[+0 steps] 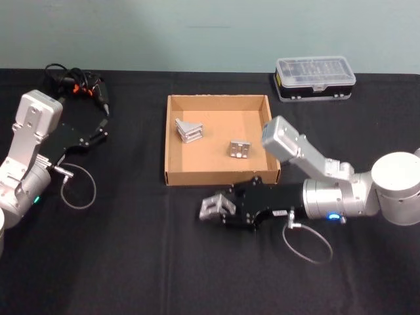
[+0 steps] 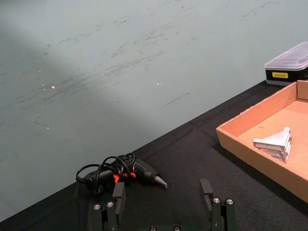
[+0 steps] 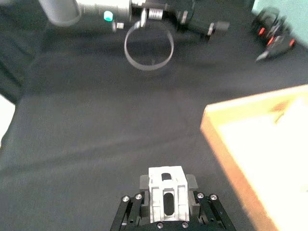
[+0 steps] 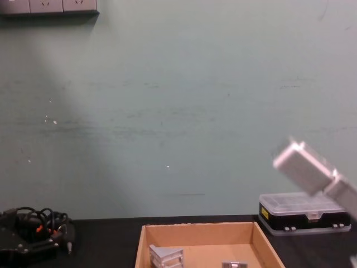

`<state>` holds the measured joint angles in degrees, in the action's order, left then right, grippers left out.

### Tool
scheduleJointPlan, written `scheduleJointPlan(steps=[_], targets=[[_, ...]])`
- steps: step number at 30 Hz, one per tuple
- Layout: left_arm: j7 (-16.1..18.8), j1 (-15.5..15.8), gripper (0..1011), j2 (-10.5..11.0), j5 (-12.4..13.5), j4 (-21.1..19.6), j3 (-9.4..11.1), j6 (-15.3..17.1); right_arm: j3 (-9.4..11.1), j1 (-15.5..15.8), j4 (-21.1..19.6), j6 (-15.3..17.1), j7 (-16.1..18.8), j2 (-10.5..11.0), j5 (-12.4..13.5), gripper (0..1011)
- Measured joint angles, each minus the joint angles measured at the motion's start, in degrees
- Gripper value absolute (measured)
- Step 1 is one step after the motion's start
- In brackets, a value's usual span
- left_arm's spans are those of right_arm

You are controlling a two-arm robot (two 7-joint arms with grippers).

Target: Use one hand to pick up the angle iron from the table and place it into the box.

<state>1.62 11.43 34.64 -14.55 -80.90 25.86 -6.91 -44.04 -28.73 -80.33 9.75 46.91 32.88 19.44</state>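
Note:
My right gripper [image 1: 223, 209] is shut on a silver angle iron [image 1: 212, 207] over the black table [image 1: 131, 262], just in front of the box's front wall. In the right wrist view the angle iron [image 3: 167, 199] sits clamped between the black fingers [image 3: 130, 214], and the tan box [image 3: 226, 139] lies to one side. The box [image 1: 168, 141] holds two more angle irons, one at its left [image 1: 189, 130] and one near its middle [image 1: 239, 149]. My left gripper [image 1: 98, 134] rests open at the far left, holding nothing; its fingers [image 2: 119, 190] stand apart.
A black case with a clear lid [image 1: 315, 77] stands behind the box at the right. A black tool with looped wires and red bits [image 1: 75, 82] lies at the back left, beyond the left gripper. A cable loop [image 1: 308, 244] hangs from my right wrist.

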Motion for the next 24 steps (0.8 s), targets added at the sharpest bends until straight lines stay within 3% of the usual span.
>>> scheduleJointPlan(steps=[5,11,17,24], targets=[[0.0,0.0,1000,0.0,0.0,0.0,0.0,0.0,2.26,-1.14,-2.44,-0.99,-1.46,-0.02,1.19,450],[0.0,0.0,1000,0.0,0.0,0.0,0.0,0.0,4.33,-3.24,-2.27,-2.33,-3.63,-0.68,1.36,450],[0.0,0.0,1000,0.0,0.0,0.0,0.0,0.0,5.41,-5.97,2.34,-3.98,-5.5,-2.71,0.14,450],[0.0,0.0,1000,0.0,0.0,0.0,0.0,0.0,5.09,-7.82,7.27,-5.09,-5.91,-5.79,-1.19,450]])
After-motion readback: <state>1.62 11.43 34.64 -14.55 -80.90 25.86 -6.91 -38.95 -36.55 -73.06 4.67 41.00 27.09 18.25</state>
